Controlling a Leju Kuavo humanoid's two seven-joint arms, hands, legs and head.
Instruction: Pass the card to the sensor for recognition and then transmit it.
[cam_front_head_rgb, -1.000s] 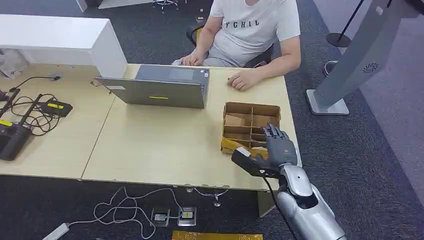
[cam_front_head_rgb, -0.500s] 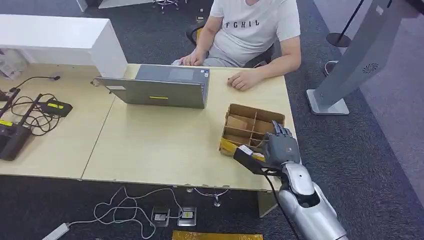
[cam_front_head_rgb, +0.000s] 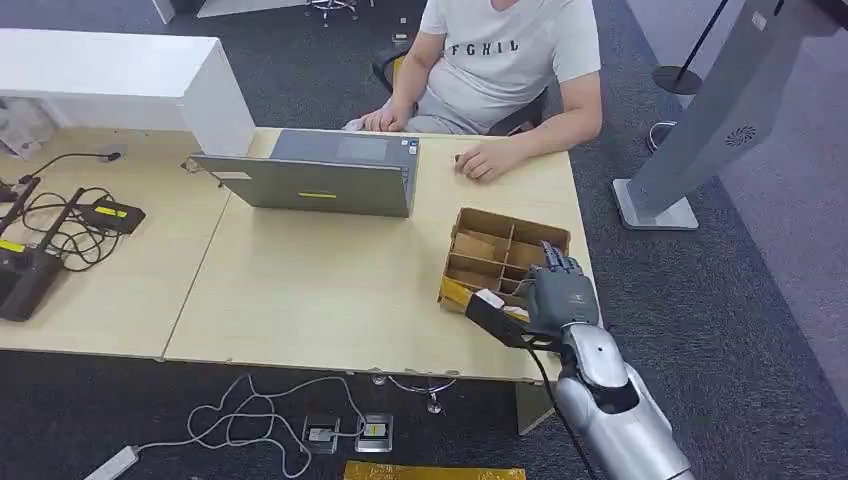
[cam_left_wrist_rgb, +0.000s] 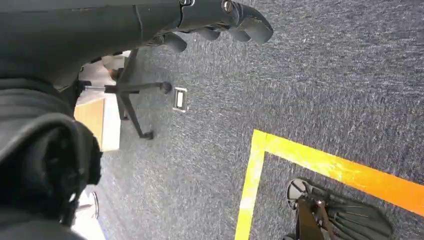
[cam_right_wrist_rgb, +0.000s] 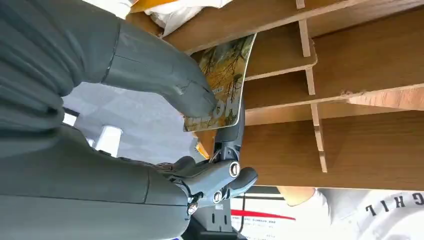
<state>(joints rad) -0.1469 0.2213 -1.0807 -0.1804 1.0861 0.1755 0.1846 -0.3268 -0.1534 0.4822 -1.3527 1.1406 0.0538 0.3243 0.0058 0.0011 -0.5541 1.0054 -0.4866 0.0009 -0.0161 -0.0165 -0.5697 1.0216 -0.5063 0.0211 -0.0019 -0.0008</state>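
I am just picking the card out of the box; scanning and handing over are not done yet.

The big tabletop (cam_front_head_rgb: 330, 290) holds a brown box with dividers (cam_front_head_rgb: 503, 258) near its right edge, close to the front right corner, and a grey laptop (cam_front_head_rgb: 318, 178) toward the back edge. A person (cam_front_head_rgb: 505, 60) sits behind the back edge with one hand resting on the wood. My right hand (cam_front_head_rgb: 556, 291) is at the box, and in the right wrist view its thumb and a finger pinch the card (cam_right_wrist_rgb: 224, 82), which pokes out of one slot at the box's front. A dark handheld thing (cam_front_head_rgb: 497, 318) sits just under that hand; I think it is the sensor. My left hand (cam_left_wrist_rgb: 215, 22) hangs over the carpet with its fingers open, holding nothing. I judge almost all the work is left.
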